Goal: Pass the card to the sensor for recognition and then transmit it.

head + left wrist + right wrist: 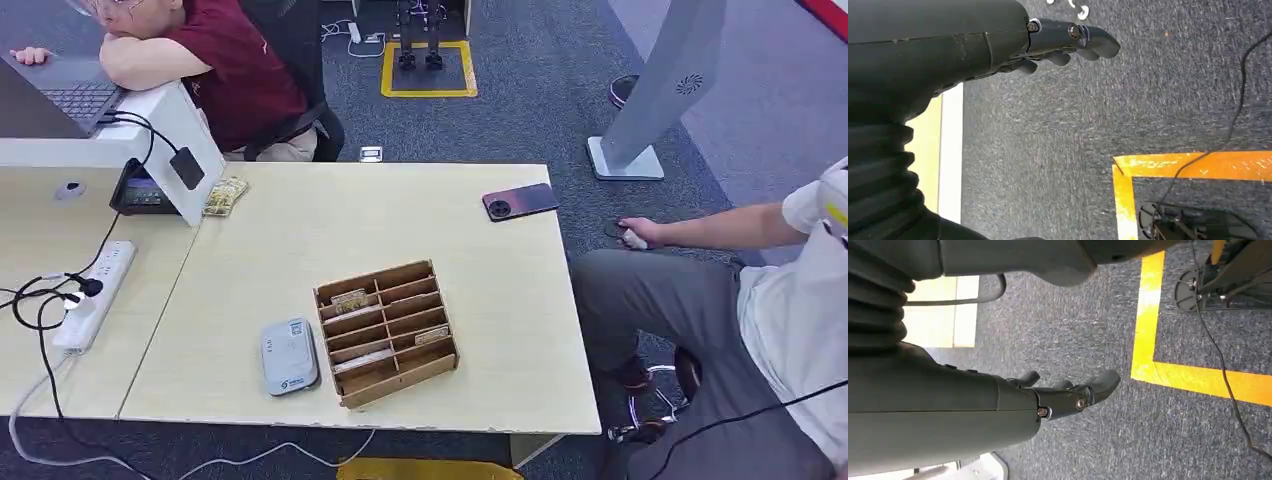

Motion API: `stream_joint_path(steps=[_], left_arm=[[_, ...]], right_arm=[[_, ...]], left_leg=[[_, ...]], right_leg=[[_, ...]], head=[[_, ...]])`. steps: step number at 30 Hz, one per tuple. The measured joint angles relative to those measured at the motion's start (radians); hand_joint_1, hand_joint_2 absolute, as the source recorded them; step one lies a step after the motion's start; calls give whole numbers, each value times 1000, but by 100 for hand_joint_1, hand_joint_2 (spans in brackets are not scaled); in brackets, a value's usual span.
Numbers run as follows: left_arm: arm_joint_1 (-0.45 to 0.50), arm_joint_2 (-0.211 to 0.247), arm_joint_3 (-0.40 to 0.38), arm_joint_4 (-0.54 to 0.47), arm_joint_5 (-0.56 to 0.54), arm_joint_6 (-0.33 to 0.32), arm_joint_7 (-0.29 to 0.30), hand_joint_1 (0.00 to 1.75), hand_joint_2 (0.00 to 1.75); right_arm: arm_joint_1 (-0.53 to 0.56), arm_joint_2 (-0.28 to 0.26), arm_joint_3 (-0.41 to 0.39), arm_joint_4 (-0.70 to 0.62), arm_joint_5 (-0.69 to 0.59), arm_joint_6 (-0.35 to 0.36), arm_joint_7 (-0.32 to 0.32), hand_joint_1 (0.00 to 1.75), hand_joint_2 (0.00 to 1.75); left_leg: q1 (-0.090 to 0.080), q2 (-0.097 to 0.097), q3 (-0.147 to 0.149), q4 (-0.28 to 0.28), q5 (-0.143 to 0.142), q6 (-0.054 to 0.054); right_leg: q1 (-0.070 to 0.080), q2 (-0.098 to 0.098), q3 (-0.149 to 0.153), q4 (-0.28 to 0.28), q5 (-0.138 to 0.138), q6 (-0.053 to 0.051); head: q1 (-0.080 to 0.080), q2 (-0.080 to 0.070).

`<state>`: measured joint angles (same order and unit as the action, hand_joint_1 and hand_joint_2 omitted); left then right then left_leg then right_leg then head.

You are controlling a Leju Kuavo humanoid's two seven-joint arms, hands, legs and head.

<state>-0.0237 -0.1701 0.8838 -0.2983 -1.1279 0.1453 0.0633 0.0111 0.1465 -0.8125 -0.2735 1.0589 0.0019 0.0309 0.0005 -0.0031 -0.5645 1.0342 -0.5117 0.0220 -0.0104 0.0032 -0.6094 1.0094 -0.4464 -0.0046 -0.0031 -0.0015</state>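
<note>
Both robot hands hang over dark grey carpet, holding nothing. The left hand [1068,42] points its fingers out straight and loosely apart above the carpet [1048,150], near a strip of yellow floor tape [1124,200]. The right hand [1068,392] is likewise extended with fingers slightly spread, beside a corner of the same kind of tape.

Seen from the head, a pale wooden table [300,260] stands in front. Near its front edge lies the grey sensor [289,356], flat, just beside a wooden slotted rack [386,332]. A card [349,298] sits in one of the rack's far left slots; other slots hold cards too. Farther back a dark phone [519,201] lies near the right edge. At the far left corner a small stack of cards [225,195] rests against a white stand [185,135]. A white power strip [95,293] with black cables lies on the adjoining table at left.

A person in a white shirt [800,300] sits at the right. Another, in a dark red shirt [235,70], leans at a laptop [70,95] beyond the table. A yellow square is taped on the carpet at the rear.
</note>
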Motion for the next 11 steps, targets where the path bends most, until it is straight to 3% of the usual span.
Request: stream_joint_path(steps=[10,11], left_arm=[[31,37,-169,0,226,-27,-13,0,175],[35,40,-189,0,253,-31,-13,0,0]], right_arm=[[25,-27,156,-23,-212,0,-3,0,0],[28,-31,174,-26,-238,0,-4,0,0]], left_leg=[[0,0,0,0,0,0],[0,0,0,0,0,0]], right_leg=[[0,0,0,0,0,0],[0,0,0,0,0,0]], head=[[0,0],[0,0]])
